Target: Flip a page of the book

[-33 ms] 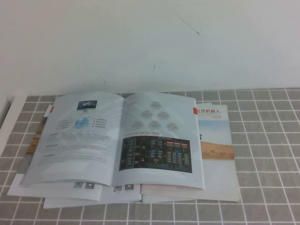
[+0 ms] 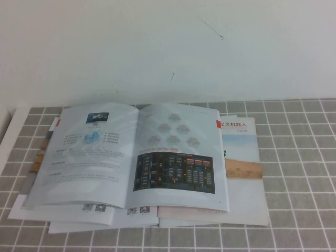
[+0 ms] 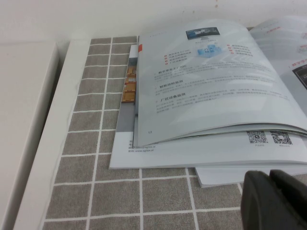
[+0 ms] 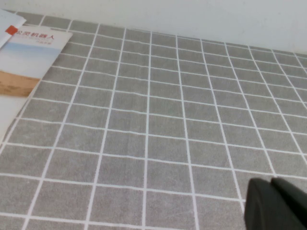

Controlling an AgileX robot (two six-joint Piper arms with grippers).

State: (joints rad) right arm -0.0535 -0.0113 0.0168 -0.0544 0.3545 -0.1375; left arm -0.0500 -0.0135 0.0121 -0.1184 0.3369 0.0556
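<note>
Nothing is moving since the earlier frame: the book (image 2: 131, 157) is lying open atop other booklets (image 2: 241, 173), its page (image 2: 176, 157) flat on the right. Left gripper (image 3: 271, 199) and right gripper (image 4: 273, 203) are sitting pressed together nearby. A glossy sheet risks slipping or creasing.

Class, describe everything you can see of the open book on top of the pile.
The book is a thin, glossy, pale blue-white booklet lying open, face up, on a stack of other booklets. Its left page shows small diagrams and text; the page on the right shows hexagons above a dark dashboard screenshot. Neither end effector touches it.
</note>
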